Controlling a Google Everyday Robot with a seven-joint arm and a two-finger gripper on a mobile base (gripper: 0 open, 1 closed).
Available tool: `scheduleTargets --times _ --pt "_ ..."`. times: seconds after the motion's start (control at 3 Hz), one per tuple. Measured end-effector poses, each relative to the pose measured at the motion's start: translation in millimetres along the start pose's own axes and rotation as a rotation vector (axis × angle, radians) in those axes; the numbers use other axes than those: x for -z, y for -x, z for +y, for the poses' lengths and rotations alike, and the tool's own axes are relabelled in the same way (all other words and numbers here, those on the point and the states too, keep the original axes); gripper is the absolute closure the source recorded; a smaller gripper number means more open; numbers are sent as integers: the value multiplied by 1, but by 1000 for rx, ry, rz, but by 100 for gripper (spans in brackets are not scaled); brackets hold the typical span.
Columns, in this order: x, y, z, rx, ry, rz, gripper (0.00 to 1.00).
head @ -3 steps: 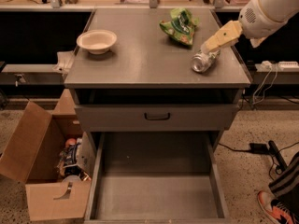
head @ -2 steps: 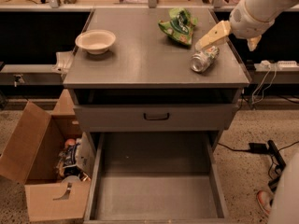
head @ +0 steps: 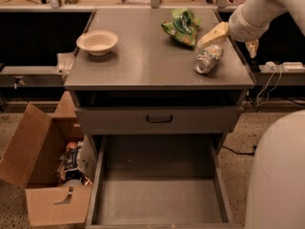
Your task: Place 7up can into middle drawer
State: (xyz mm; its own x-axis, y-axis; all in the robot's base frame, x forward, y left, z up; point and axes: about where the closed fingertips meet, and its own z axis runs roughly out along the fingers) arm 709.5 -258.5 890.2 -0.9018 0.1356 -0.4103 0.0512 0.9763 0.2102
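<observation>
The 7up can [head: 208,59] lies on its side on the cabinet top [head: 143,61], near the right edge. My gripper [head: 233,41] hovers just above and behind the can, not touching it. It is open and empty, with one cream finger [head: 213,34] over the can's far end and the other [head: 252,47] beyond the cabinet's right edge. The middle drawer [head: 159,199] is pulled fully open below, and its flat grey floor is bare.
A green foil snack bag [head: 181,25] lies just behind and left of the can. A white bowl [head: 97,41] sits at the top's left. A closed drawer face with a dark handle [head: 159,119] is above the open drawer. A cardboard box [head: 43,175] stands on the left floor. My white body [head: 279,175] fills the lower right.
My gripper has shifted a little to the left above the can. The can has not moved. More of my white body now shows at the lower right.
</observation>
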Motion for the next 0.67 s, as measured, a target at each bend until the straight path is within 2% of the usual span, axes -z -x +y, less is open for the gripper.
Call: scheduleTargets --times 0.33,0.67 --pt "-12 14 3 -53 -2 -2 0" --pt "-21 22 12 -64 -10 11 0"
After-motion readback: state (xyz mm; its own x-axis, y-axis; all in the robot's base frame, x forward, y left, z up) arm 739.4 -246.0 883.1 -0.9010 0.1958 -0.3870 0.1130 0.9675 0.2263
